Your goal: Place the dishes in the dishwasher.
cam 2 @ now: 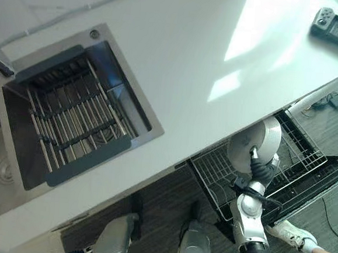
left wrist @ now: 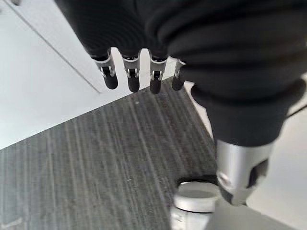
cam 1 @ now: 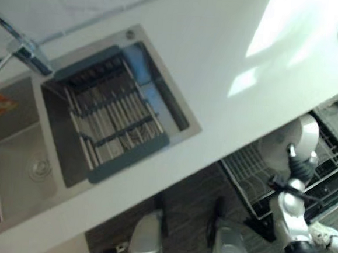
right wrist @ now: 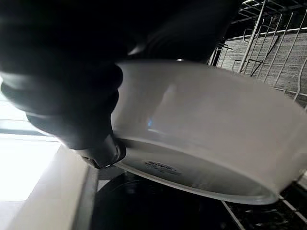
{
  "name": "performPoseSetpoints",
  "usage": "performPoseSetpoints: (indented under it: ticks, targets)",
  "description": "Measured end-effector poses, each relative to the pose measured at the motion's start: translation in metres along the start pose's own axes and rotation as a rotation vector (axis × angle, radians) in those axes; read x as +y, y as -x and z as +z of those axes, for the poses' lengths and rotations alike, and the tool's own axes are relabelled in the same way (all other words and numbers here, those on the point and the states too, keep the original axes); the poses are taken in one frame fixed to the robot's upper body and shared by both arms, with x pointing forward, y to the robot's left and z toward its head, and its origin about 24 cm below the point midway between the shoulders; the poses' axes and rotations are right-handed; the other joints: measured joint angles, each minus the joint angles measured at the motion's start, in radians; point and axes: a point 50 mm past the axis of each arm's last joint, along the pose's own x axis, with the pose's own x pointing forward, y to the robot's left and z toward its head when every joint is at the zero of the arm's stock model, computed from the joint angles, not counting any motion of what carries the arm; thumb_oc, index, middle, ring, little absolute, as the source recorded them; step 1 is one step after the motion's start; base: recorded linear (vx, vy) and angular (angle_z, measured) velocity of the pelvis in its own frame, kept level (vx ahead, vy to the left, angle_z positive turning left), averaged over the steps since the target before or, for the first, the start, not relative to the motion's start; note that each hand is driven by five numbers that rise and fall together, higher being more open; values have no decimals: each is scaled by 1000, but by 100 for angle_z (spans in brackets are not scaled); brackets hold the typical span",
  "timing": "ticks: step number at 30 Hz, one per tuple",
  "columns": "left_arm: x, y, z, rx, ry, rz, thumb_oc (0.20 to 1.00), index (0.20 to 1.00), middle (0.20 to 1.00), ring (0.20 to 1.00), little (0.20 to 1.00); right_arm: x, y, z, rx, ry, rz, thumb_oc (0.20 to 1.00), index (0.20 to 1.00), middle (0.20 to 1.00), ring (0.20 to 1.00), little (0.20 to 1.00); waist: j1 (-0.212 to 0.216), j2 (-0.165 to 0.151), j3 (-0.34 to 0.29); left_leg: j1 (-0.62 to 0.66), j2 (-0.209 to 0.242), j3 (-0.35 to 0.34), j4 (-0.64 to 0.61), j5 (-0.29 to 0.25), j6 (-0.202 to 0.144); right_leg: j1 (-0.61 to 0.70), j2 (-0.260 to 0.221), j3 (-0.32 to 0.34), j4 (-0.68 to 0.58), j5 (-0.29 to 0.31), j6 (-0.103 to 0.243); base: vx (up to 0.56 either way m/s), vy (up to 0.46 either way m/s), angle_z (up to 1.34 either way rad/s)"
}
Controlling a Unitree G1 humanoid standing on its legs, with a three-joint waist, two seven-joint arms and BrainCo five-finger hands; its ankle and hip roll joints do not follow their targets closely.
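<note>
White counter, dishwasher rack, right hand gripping bowl

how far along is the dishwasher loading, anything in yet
Nothing looks loaded yet: the wires of the pulled-out dishwasher rack that show are bare. In hand: the right hand grips a white dish on edge just over that rack. Left to do: lower it between the wires and let go. The sink's drying rack looks empty. The left hand hangs open over the floor.
</note>
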Motion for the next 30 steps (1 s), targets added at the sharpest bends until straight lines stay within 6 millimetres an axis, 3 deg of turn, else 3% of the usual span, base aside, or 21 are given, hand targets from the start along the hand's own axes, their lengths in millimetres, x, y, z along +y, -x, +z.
performPoseSetpoints:
  ticks: [3, 5, 9, 14, 20, 23, 27, 30]
  targets:
    - [0, 0, 11, -27, -5, -9, 1000, 1000, 1000, 1000, 1000, -5, -13, -5, 20, 113, -28, 200, 200, 200, 200, 200, 17, 12, 16, -36, 7, -28, 31, -3, 0, -40, -1, -20, 71, -36, -8, -42, -28, 21]
    - [-4, 2, 32, -70, -44, -23, 1000, 1000, 1000, 1000, 1000, -5, -29, 2, -15, 262, -68, 200, 200, 200, 200, 200, 30, 25, 41, -76, 9, -50, 58, 0, 5, -85, -5, -24, 134, -61, -11, -46, -26, 16]
    - [-4, 4, 52, -112, -26, -32, 1000, 1000, 1000, 1000, 1000, 0, -45, 11, -70, 464, -134, 200, 200, 200, 200, 200, 38, 31, 69, -79, 10, -53, 64, 1, 5, -103, -9, -25, 171, -76, -12, -64, -32, 2]
    - [10, 6, 71, -142, -37, -6, 1000, 1000, 1000, 1000, 1000, -14, -66, 28, -244, 1019, -140, 200, 200, 200, 200, 200, 41, 33, 83, -115, 9, -60, 82, 1, 6, -151, -15, -21, 213, -80, -9, -76, -22, 0]
    - [2, 19, 121, -279, -126, -29, 1000, 1000, 1000, 1000, 1000, 6, -75, 25, -372, 1385, -53, 200, 200, 200, 200, 200, 47, 34, 98, -165, 7, -74, 102, 6, 7, -203, -19, -20, 240, -92, -28, -104, -37, 1]
    - [-5, 25, 138, -321, -154, -40, 1000, 1000, 1000, 1000, 1000, 15, -83, 30, -417, 1472, -57, 200, 200, 200, 200, 200, 63, 42, 105, -175, 7, -79, 98, 15, 7, -215, -18, -21, 243, -90, -28, -104, -54, 2]
    - [-9, 26, 139, -316, -190, -40, 1000, 1000, 1000, 1000, 1000, 42, -86, 31, -465, 1524, -63, 200, 200, 200, 200, 200, 80, 50, 108, -207, 6, -90, 100, 26, 6, -255, -22, -22, 271, -95, -33, -83, -14, 6]
    - [-9, 25, 136, -301, -190, -39, 1000, 1000, 1000, 1000, 1000, 40, -81, 18, -367, 1529, -32, 200, 200, 200, 200, 200, 82, 59, 112, -219, -7, -93, 106, 25, 8, -281, -39, -18, 309, -116, -34, -59, 36, 5]
